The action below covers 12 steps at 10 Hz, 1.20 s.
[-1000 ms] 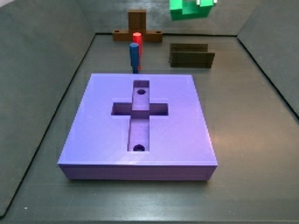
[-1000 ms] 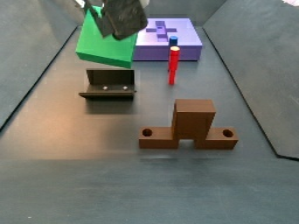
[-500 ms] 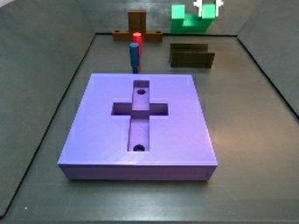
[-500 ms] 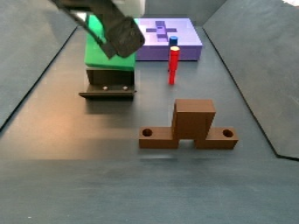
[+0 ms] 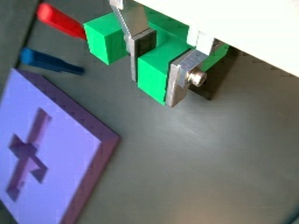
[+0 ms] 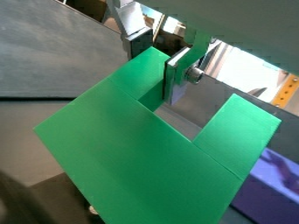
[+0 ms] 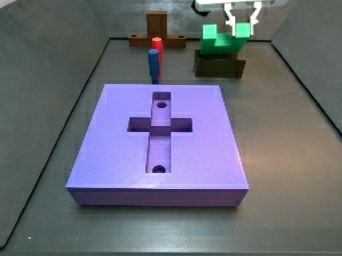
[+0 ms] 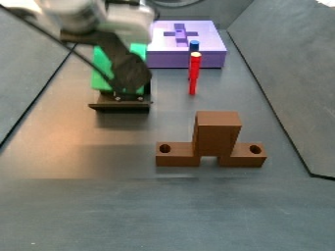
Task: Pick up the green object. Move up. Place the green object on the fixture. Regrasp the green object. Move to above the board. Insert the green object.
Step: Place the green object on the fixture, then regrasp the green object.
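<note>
Pincer (image 7: 242, 27) at the upper right of a side view hangs over the fixture (image 7: 221, 66), its silver fingers closed on the green object (image 7: 222, 39), which sits right at the fixture's top edge; whether it touches cannot be told. The board (image 7: 160, 145) fills the middle of the dark counter (image 7: 294, 170), with a blue peg (image 7: 154, 60) and a brown stand (image 7: 156, 33) behind it. In a side view from the opposite end, the pincer (image 8: 129, 74) is at upper left, the green object (image 8: 105, 67) just above the fixture (image 8: 121, 102), the brown stand (image 8: 211, 141) in the foreground, the board (image 8: 187, 43) far back. In both wrist views the fingers (image 5: 180, 79) (image 6: 179, 77) grip the green object (image 5: 152, 66) (image 6: 152, 149) at its notch.
</note>
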Tool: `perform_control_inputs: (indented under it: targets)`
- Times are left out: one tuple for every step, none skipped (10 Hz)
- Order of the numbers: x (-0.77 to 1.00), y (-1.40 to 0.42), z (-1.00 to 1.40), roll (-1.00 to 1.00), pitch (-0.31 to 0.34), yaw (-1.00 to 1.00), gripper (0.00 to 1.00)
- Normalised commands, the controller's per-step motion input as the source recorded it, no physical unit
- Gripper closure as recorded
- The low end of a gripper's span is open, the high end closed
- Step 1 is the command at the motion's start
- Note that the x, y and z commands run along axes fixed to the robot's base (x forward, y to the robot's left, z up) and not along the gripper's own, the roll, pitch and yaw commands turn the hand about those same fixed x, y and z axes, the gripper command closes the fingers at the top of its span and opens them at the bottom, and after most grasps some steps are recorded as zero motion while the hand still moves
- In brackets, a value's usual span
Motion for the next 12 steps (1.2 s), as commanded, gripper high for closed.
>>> perform_control_inputs:
  targets:
    - [-0.04,0.03,-0.28,0.01,0.0,0.0,1.0]
    - [-0.04,0.0,-0.22,0.09,0.04,0.0,1.0]
    - [0.0,0.0,-0.24,0.15,0.1,0.0,1.0]
    - [0.0,0.0,-0.25,0.16,0.117,0.0,1.0]
    - [0.0,0.0,-0.21,0.12,0.063,0.0,1.0]
    - [0.0,0.0,0.0,0.0,0.0,0.0,1.0]
    - [0.0,0.0,0.0,0.0,0.0,0.0,0.0]
    - [-0.03,0.07,0.12,0.0,0.0,0.08,0.0]
    - [-0.06,0.0,0.31,0.33,0.0,0.0,0.0]
    - [-0.02,-0.15,0.35,1.0,0.0,-0.05,0.0]
    - [-0.06,-0.21,0.21,1.0,0.0,-0.08,0.0]
    - [-0.08,-0.21,0.07,1.0,0.074,-0.06,0.0]
